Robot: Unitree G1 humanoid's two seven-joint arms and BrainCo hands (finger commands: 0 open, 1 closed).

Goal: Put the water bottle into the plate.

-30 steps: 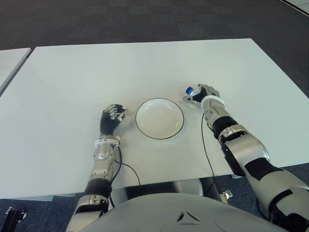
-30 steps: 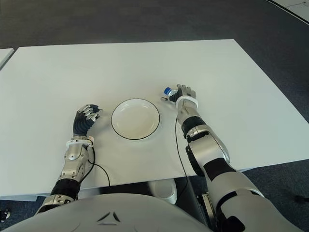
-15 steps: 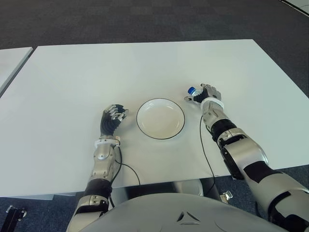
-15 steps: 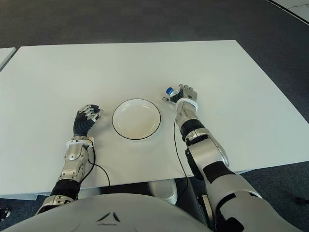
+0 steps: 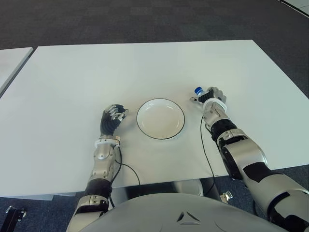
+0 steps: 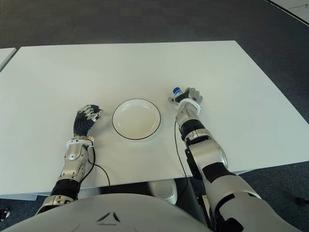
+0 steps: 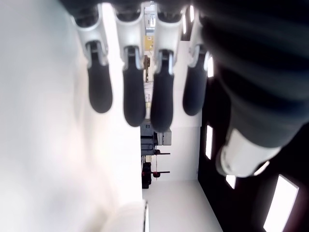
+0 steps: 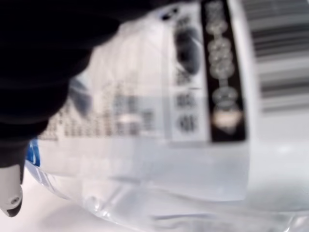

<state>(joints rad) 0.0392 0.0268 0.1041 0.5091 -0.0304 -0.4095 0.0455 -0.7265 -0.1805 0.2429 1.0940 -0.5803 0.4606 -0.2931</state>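
A clear water bottle (image 8: 183, 125) with a blue cap (image 5: 198, 90) is not yet gripped by my right hand (image 5: 208, 95), whose fingers are still closing around it. That hand sits just right of the white plate (image 5: 160, 118), a little apart from its rim. The right wrist view is filled by the bottle's printed label pressed against the dark palm. The plate holds nothing and lies at the middle of the white table (image 5: 145, 67). My left hand (image 5: 112, 119) shows to the left of the plate, its fingers (image 7: 133, 92) relaxed around nothing.
A thin black cable (image 5: 205, 145) runs along my right forearm over the table's near edge. A second white table edge (image 5: 12, 60) shows at the far left. Dark carpet (image 5: 145, 19) lies beyond the table.
My right hand has moved the bottle a little to the right, away from the plate's rim. The left hand has not moved.
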